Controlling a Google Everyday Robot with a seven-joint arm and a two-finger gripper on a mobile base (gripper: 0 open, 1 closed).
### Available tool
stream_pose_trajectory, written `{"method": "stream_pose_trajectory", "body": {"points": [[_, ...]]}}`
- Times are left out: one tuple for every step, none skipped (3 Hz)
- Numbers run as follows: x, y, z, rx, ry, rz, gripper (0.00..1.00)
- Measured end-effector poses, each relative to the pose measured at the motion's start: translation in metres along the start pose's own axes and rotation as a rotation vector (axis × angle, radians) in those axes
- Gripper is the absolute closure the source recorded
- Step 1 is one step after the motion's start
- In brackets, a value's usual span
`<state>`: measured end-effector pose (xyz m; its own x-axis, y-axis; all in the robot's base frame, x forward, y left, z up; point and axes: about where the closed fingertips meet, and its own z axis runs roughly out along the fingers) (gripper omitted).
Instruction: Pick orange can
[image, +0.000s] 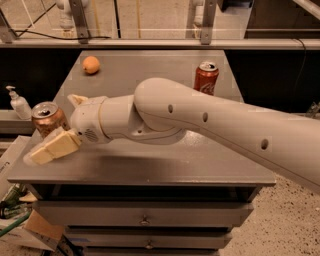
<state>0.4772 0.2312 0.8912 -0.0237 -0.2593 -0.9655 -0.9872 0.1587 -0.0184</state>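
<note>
Pincer (55, 127) flanks one orange can (46, 116); one red can (206, 78).

You are seeing the orange can (46, 116) standing at front-left of the table (200, 160), w/ the gripper (54, 128) straddling it; the fruit (91, 65) is lying at back-left, the 2nd can (206, 78) standing back-right.

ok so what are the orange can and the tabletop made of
The orange can: likely aluminium, glossy printed tan wall, bare silver top catching light. The tabletop: looks like matte grey laminate or painted metal; flat, dull sheen, can't say which. The gripper sits at the can, jaws open either side.
</note>
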Motion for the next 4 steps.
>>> {"method": "stream_pose_trajectory", "body": {"points": [[0.003,0.006,0.022,-0.03,0.029,0.006,0.0],[0.004,0.01,0.034,-0.043,0.039,0.025,0.15],[0.004,0.012,0.038,-0.042,0.04,0.046,0.39],[0.002,0.013,0.039,-0.039,0.038,0.06,0.62]]}}
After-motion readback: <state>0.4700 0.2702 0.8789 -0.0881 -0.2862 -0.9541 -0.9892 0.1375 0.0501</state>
